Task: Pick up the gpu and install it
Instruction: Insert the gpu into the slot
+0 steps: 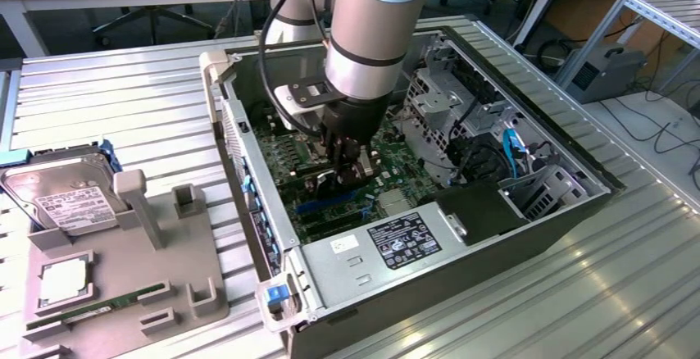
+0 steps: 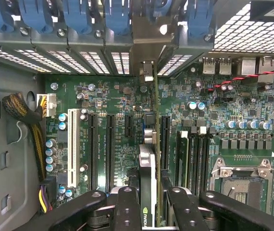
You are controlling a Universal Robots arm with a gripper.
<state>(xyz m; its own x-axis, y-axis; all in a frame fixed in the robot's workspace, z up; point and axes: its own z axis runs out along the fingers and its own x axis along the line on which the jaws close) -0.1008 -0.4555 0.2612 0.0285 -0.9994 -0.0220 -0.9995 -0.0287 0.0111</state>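
One gpu (image 2: 146,168), pinched edge-on in my gripper (image 2: 149,195), stands over the motherboard (image 2: 108,101) inside the open computer case (image 1: 569,180). My fingers (image 2: 127,207) are closed on both faces of the card, not spread. The card runs straight out ahead of my fingertips. Its metal bracket (image 2: 146,72) is at the far end, close against the case's rear slot openings (image 2: 74,55) under the row of blue latches (image 2: 74,14).

In the exterior view my gripper (image 1: 347,170) is deep in the case, beside the drive cage (image 1: 438,105) and beyond the power supply (image 1: 399,240). Black expansion slots (image 2: 110,144) lie to one side of the card and the memory slots (image 2: 194,159) to the other. I cannot tell whether the card's lower edge is touching a slot or hanging just above one.

In my judgement, this step goes well only if I keep the card upright and parallel to the slot. The bracket has to slip into its rear opening as the edge connector meets the slot. The push should go straight down and be even along the card's length, since a tilt could jam one end. The capacitors (image 2: 62,120) and the braided cable bundle (image 2: 24,110), well off to the side, need no contact.
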